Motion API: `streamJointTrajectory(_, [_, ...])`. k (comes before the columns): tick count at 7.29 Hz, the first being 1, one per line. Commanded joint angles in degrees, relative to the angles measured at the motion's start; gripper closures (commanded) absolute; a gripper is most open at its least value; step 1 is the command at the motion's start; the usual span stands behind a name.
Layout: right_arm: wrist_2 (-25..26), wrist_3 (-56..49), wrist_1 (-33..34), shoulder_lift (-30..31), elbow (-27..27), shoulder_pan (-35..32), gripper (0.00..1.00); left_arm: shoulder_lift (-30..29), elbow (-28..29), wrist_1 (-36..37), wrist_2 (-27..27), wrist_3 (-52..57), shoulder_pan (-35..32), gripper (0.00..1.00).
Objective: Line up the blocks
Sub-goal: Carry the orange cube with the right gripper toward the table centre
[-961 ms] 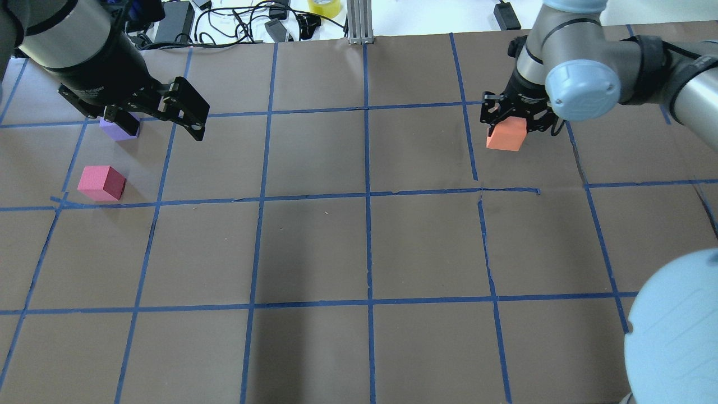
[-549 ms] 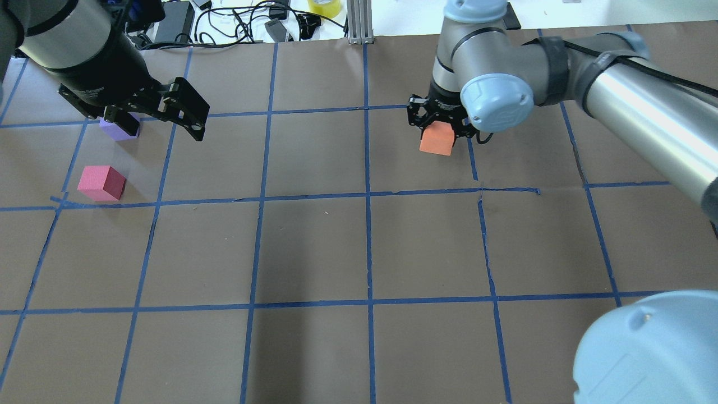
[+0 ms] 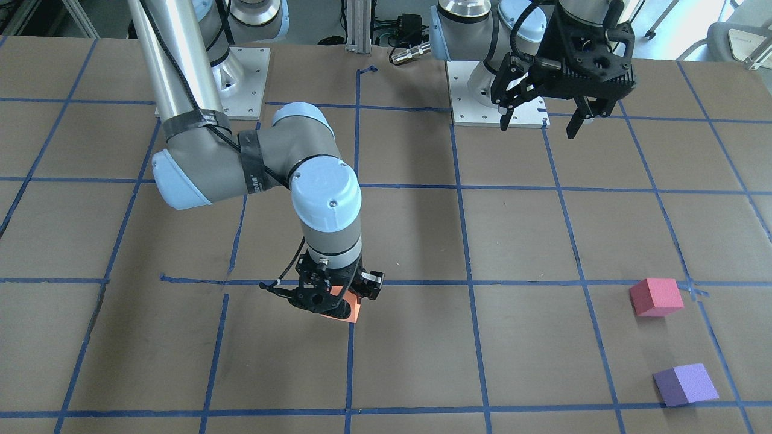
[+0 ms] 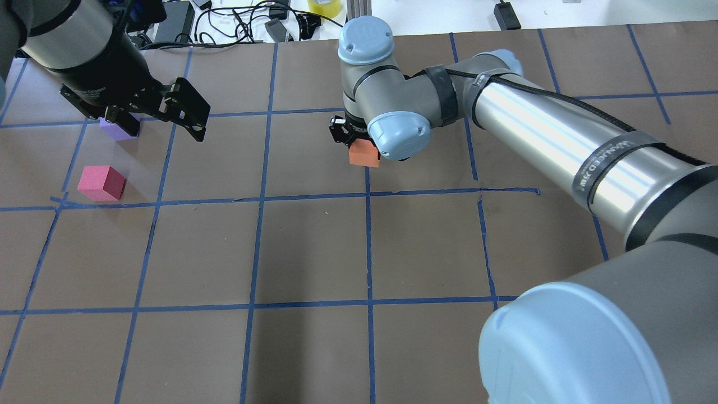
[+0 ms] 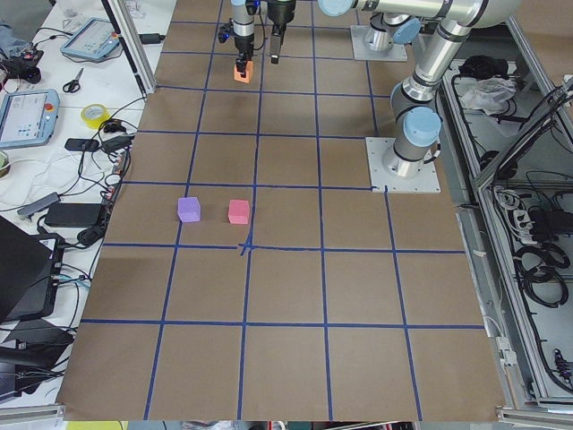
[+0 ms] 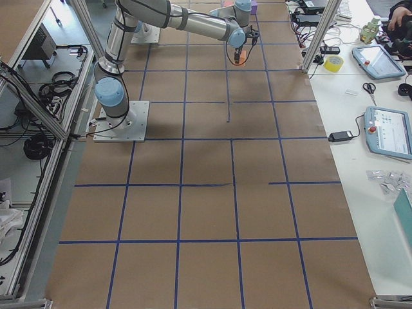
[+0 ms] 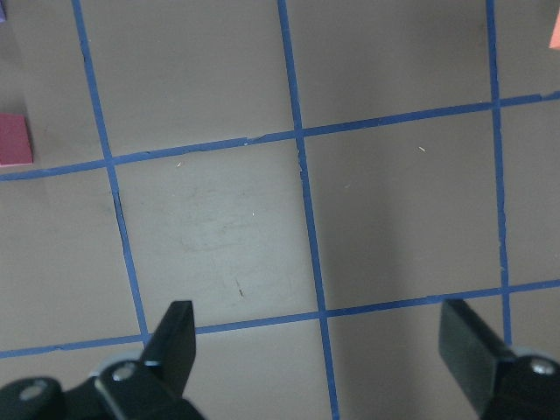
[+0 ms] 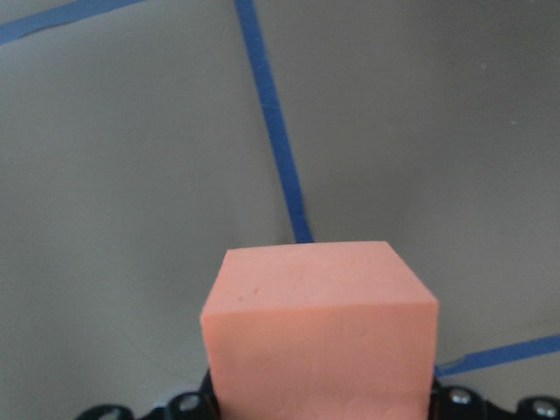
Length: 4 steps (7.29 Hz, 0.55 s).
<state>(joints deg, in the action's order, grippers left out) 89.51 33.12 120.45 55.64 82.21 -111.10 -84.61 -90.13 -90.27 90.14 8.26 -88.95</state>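
My right gripper [image 4: 359,147] is shut on the orange block [image 4: 363,155] and holds it just above the table, over the centre grid line. The block also shows in the front view [image 3: 348,313] and fills the lower middle of the right wrist view [image 8: 319,332]. The pinkish-red block [image 4: 101,183] lies at the far left. The purple block [image 4: 116,131] lies just behind it, partly hidden by my left gripper [image 4: 160,124]. That gripper is open and empty, and hovers high above the table [image 3: 538,126]. In the left wrist view its fingers [image 7: 175,337] stand wide apart.
The brown table [image 4: 314,252] carries a blue tape grid. Cables, a power brick and a yellow tape roll [image 4: 324,7] lie past the far edge, beside an aluminium post [image 4: 359,22]. The arm base plates [image 3: 211,78] stand on the robot's side.
My right arm has carried the orange block leftward from the right side to the table's centre line. My left arm and the other two blocks have not moved.
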Motion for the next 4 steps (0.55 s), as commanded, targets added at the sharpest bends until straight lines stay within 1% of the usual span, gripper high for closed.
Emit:
streamJointTrajectory(1, [1.97,-8.65,1.53,-2.9,-1.26,-1.92,1.0,0.06,0.13,0.18,-0.05,0.09,0.0,0.0])
streamJointTrajectory(3, [1.9,-12.36,2.07,-3.43,-1.0,-1.93,1.0,0.24,0.04,0.45,-0.05,0.09,0.0,0.0])
streamJointTrajectory(4, [1.73,-12.03,1.99,-3.78,-1.0,-1.93,0.92,0.32,0.04,0.36,-0.05,0.0,0.0,0.0])
